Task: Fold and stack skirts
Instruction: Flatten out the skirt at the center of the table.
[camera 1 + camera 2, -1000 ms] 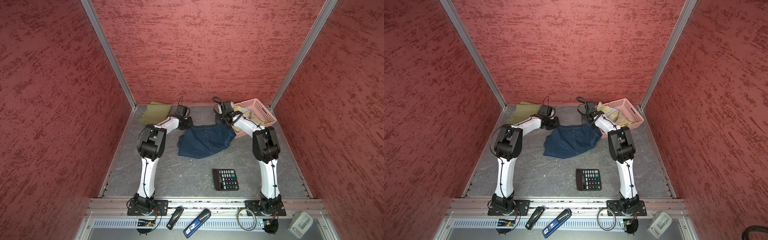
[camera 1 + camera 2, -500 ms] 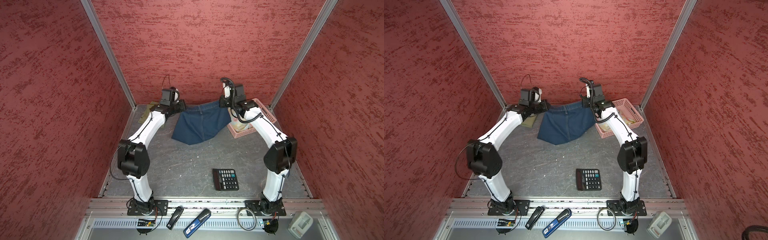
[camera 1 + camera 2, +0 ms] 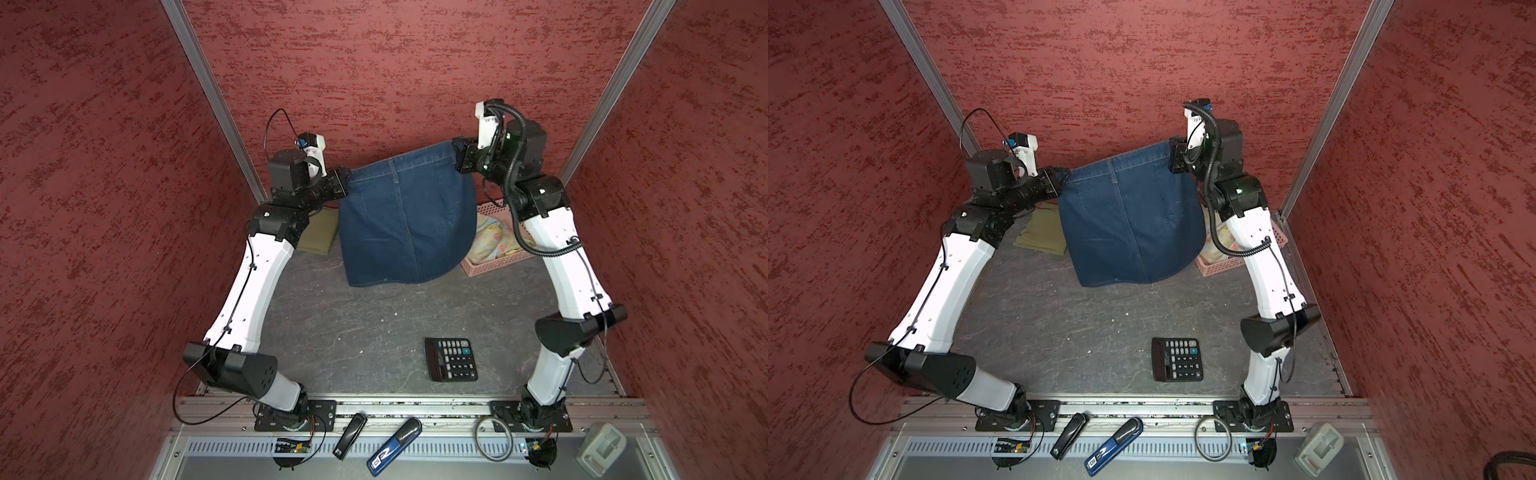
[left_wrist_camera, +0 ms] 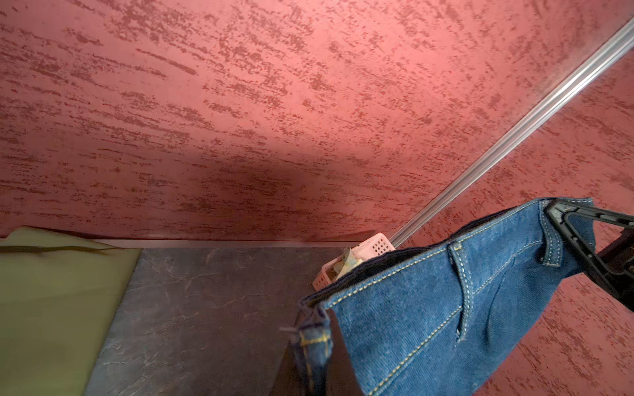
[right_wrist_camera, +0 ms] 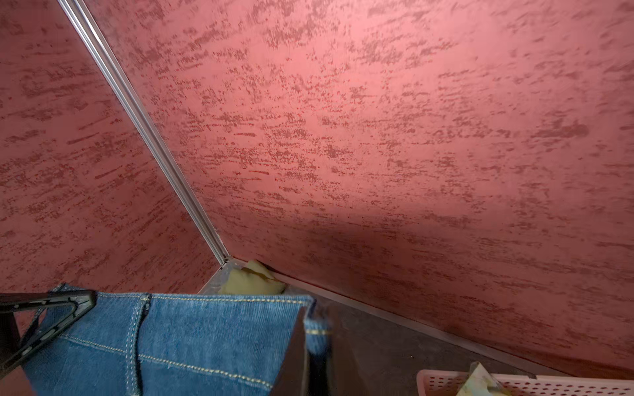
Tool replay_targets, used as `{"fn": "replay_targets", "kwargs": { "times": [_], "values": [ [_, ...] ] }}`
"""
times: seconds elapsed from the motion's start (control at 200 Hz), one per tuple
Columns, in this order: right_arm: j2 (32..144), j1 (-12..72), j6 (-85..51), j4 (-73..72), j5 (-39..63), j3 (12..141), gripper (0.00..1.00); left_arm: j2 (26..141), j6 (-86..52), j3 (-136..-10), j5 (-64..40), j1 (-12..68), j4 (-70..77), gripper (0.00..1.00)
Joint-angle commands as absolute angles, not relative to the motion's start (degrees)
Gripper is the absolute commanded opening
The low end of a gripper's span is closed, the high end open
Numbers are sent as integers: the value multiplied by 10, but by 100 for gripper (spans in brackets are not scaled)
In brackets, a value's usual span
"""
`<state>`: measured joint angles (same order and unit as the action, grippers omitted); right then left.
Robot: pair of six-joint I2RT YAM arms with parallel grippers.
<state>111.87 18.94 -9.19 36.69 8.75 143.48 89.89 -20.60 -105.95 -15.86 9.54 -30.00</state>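
- Both top views: seeing the denim skirt (image 3: 407, 220) strung up by its waistband between the two arms, hem hanging down toward the counter (image 3: 353, 324). Can't tell if the hem touches it.
- Pinched at one waistband corner by the left end effector (image 3: 344, 183), clenched tight on the cloth. Same deal at the other corner with the right end effector (image 3: 457, 156), held a bit higher.
- Behind the denim on the left: spotting the olive-green skirt (image 3: 318, 232) lying flat on the counter, partly hidden by the left arm.
- On the right: spotting the floral skirt (image 3: 494, 239) bunched inside the pink basket (image 3: 494, 266), partly covered by the right arm and the denim.
- Nearer the front: a black calculator (image 3: 451, 359) lying flat, well apart from all the skirts.
- Left wrist view: looking along the denim skirt (image 4: 429, 308) with its yellow stitching. Gripped at the far corner by the right end effector (image 4: 583, 240). Olive-green skirt (image 4: 58, 301) flat on the counter off to one side, pink basket (image 4: 360, 257) peeking out past the waistband.
- Right wrist view: same denim skirt (image 5: 188, 343) from the other end, clamped at the far corner by the left end effector (image 5: 44, 315). Olive-green skirt (image 5: 250, 279) tucked into the back corner, basket rim (image 5: 514, 385) with a bit of floral skirt (image 5: 477, 380) showing.
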Motion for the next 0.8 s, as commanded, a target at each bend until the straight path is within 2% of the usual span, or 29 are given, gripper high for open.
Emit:
{"fn": "replay_targets", "kwargs": {
  "times": [0.0, 0.115, 0.296, 0.441, 0.536, 0.666, 0.796],
  "values": [
    [1211, 153, -113, 389, 103, 1552, 0, 953, -199, -1104, -169, 62, -324, 0],
    [1251, 135, -127, 317, 133, 1570, 0, 1004, -193, -1158, -182, 50, -321, 0],
    [1239, 120, -140, 247, 165, 1567, 0, 1037, -188, -1265, -192, 52, -363, 0],
    [1180, 120, -137, 252, 187, 1503, 0, 983, -194, -1207, -194, 66, -352, 0],
    [1090, 125, -149, 198, 222, 1312, 0, 894, -191, -1055, -183, 78, -296, 0],
    [912, 153, -159, -13, 232, 918, 0, 765, -187, -808, -167, 78, -200, 0],
    [785, 200, -143, -152, 242, 629, 0, 663, -197, -569, -138, 87, -109, 0]
  ]
}}
